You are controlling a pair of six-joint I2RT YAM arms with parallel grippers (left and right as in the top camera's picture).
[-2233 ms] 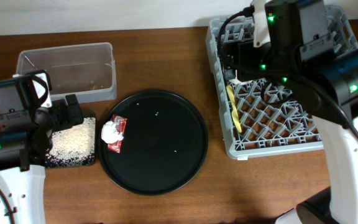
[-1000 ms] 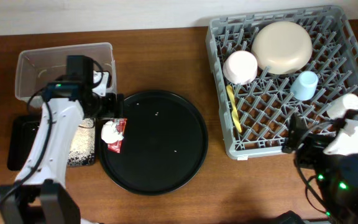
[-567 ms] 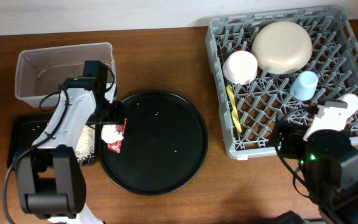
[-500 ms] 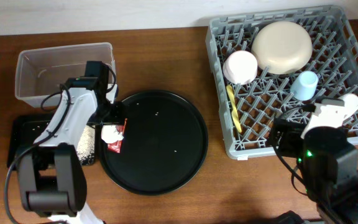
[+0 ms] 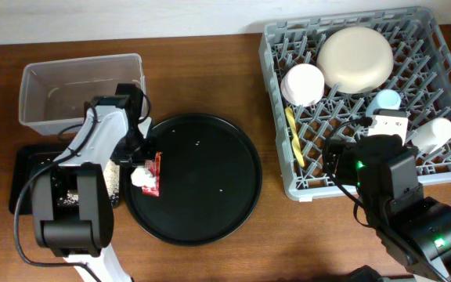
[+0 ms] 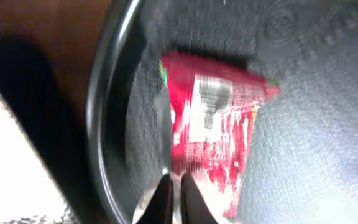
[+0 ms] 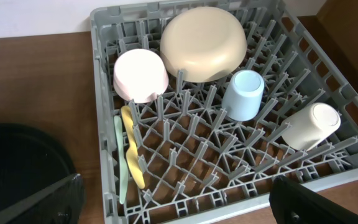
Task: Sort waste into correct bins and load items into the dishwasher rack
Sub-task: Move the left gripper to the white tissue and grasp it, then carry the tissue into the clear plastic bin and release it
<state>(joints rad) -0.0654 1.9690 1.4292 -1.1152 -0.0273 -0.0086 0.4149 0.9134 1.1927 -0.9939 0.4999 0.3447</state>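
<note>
Surface: a brown wooden table [image 5: 210, 55] with a pale strip of wall along its far edge.
Round tray: large and black [image 5: 210, 204], near the middle of the table, with a few white specks on it.
Wrapper: crumpled, red and white [image 6: 213, 118], lying just inside the round tray's left rim.
Left gripper: [image 6: 173, 186] jaws pinched together on a crumpled white tissue lying on the wrapper.
Flat black tray: [image 5: 22, 184] left of the round tray, partly under the left arm.
Rice: [image 5: 111, 178] heaped in the flat black tray.
Right gripper: [image 7: 174, 180] spread wide with nothing between the fingers, hanging over the rack's near edge.
Rack: a grey crate [image 5: 276, 117] at the right of the table.
Yellow utensil: [image 7: 132, 149] flat along the rack's left side.
Green utensil: [image 7: 120, 162] just left of the yellow utensil.
White cup: [image 7: 309, 126] on its side at the rack's right.
Blue cup: [image 7: 243, 94] mouth down among the pegs.
Bowl: white [image 7: 140, 76], upside down, back left of the rack.
Plate: cream [image 7: 202, 43], face down at the rack's back.
Clear tub: [image 5: 26, 102] far left, behind the flat black tray.
</note>
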